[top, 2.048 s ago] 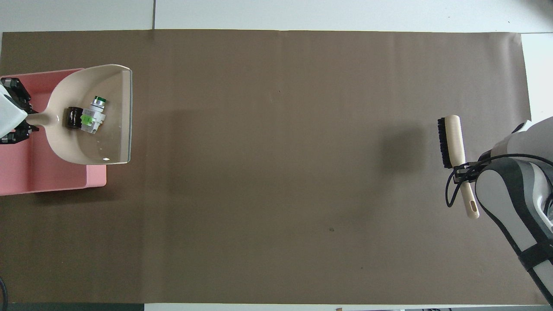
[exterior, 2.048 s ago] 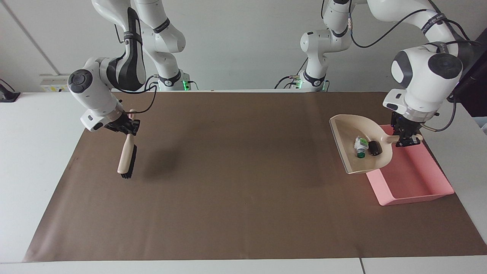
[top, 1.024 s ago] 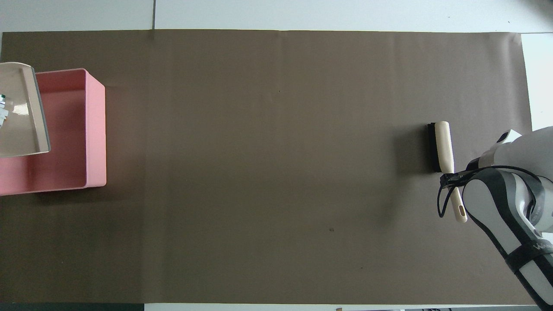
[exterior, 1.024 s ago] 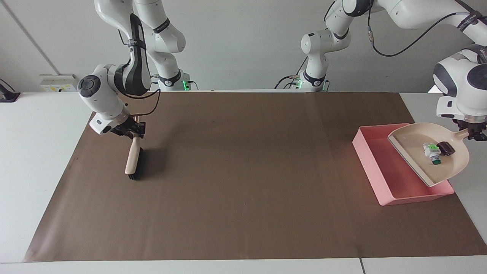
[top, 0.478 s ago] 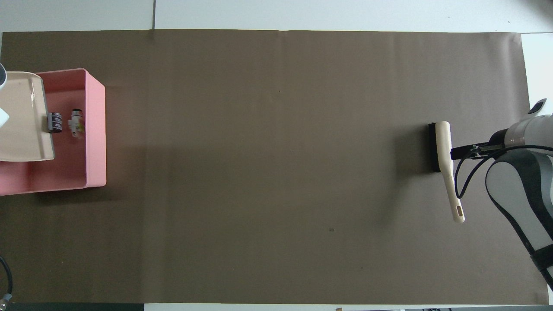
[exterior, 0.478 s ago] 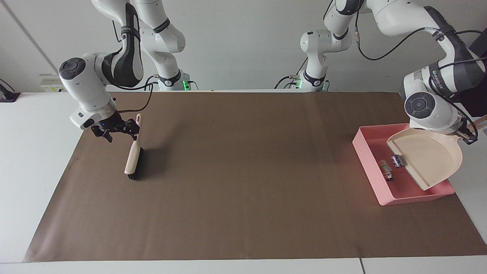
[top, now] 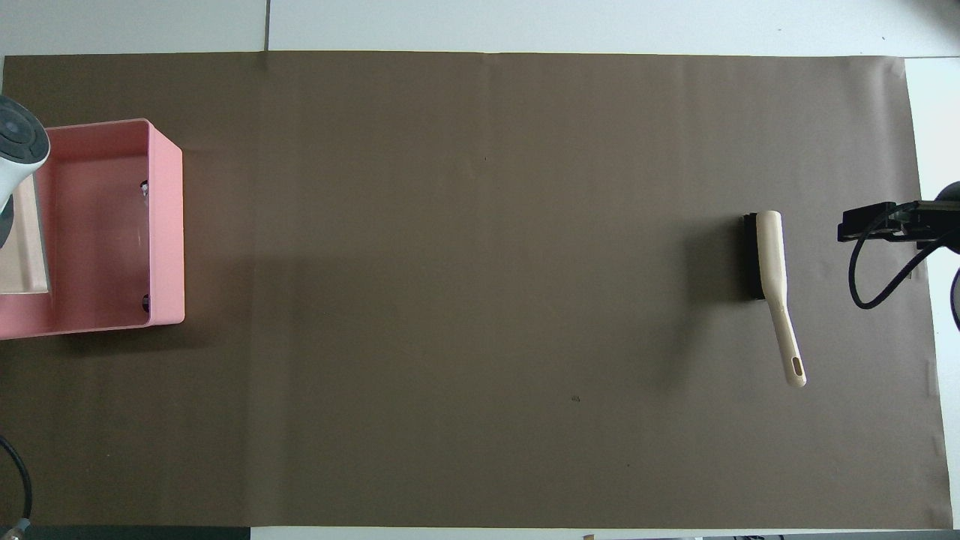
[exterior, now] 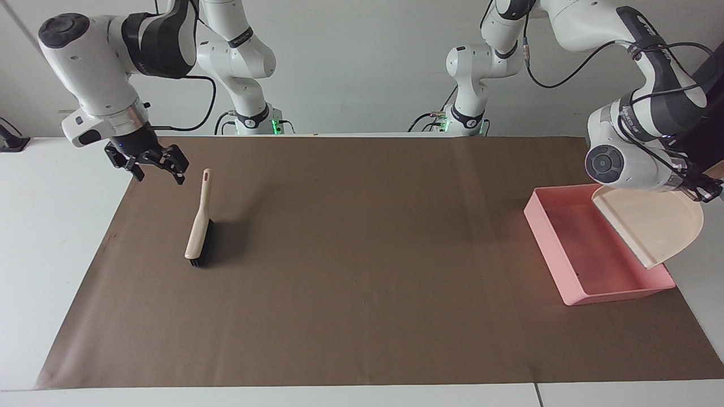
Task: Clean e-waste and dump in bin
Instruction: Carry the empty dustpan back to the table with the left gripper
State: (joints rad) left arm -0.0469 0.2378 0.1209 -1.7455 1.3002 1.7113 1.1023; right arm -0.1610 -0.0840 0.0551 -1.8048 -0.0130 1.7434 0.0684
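A white counter (exterior: 51, 237) carries a broad brown paper sheet (exterior: 362, 294), creased faintly across its width; a plain pale wall (exterior: 362, 62) stands at the robots' end. The dark bands on the arms bear lettering too small to read, and small green lights glow at both arm bases.

The right jaws hang wide apart and empty, up in the air. Just below and beside them a cream-handled brush (exterior: 199, 226) lies on the sheet, bristles dark, its handle end pointing up toward those jaws but apart from them.

The left jaws, largely hidden by the wrist, are clamped on the handle of the beige dustpan (exterior: 656, 226), which tilts steeply, its pan bare. Partly beneath the pan sits the pink bin (exterior: 551, 243). The e-waste (top: 144, 186) shows only as two small dark specks against the bin's inner wall, on the side away from the left jaws; details cannot be made out.
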